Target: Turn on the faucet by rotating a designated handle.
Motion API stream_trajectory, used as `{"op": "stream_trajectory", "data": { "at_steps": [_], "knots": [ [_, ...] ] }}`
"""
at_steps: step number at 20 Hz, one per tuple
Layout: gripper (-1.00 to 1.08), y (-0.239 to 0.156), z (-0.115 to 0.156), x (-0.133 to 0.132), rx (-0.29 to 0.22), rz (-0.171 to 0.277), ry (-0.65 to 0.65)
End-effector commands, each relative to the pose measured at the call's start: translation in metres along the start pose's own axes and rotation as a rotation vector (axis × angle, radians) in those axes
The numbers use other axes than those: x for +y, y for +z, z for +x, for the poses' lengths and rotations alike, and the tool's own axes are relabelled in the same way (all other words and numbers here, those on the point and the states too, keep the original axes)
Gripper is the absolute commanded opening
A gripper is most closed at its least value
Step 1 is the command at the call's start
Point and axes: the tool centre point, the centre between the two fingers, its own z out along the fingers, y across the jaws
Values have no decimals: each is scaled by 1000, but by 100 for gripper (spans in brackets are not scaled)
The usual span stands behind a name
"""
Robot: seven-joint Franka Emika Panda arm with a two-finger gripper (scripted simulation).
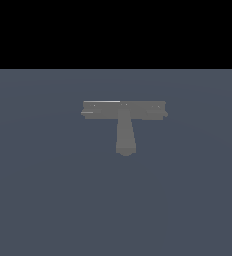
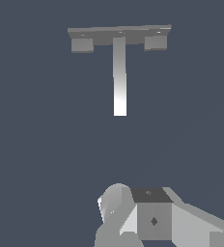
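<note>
The faucet (image 1: pixel 124 122) lies flat on the floor (image 1: pixel 48 200). It looks hard and stiff, so push a small block under its long bar. The end effector (image 2: pixel 133 217) is well apart from the faucet; I cannot tell if it is spread.

We're looking at a bare simulated scene, no real room: a flat slate-blue floor (image 1: pixel 48 200), black void behind, and one blocky untextured grey faucet (image 1: pixel 124 120).
</note>
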Motion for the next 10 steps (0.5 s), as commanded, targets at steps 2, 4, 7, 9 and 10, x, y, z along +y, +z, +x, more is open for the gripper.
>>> {"op": "stream_trajectory", "data": {
  "at_steps": [2, 4, 7, 9, 10],
  "knots": [
    [0, 59, 13, 7, -105, -7, 20],
    [-67, 85, 33, 16, -109, -4, 27],
    [34, 131, 37, 39, -170, 6, 155],
    [27, 178, 36, 45, -226, -39, 102],
    [8, 184, 54, 35, -217, 8, 190]
  ]
}}
